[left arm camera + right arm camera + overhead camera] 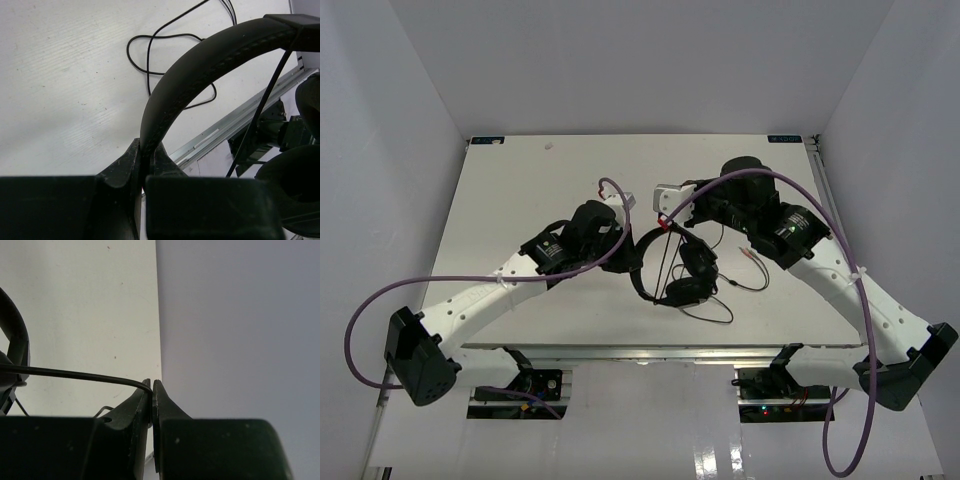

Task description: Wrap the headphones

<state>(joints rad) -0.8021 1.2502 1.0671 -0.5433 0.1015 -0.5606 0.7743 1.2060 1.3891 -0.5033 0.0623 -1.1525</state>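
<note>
Two arms reach in from the near edge, and both grippers are clenched. Nearest, the left gripper clamps the headband edge-on between its fingers, at 9 o'clock of the headphones. These sit just off the centre of the table, toward 4 o'clock. The headband arches up clear of the surface; whether the earcups rest on the table I cannot tell. Loose cord lies in loops on the table at 5 o'clock of the headset, trailing out to 3 o'clock, where a pinkish tip suggests the plugs (too small to count surely). Farther back, at 12 o'clock of the headset, the right gripper pinches the cord between its fingertips. A straight run of it stretches from there back toward the headband.

By my reading the winding is in hand: one arm steadies the frame while the other holds a taut length ready to lay round it. How many turns are already on I cannot make out. The next move calls for the right arm to carry its length around the headband or cups without slackening. Meanwhile the left should hold firm, and the loops on the table should feed in freely.

Counted: one headset, two earcups, one cord, two arms, two grippers.
</note>
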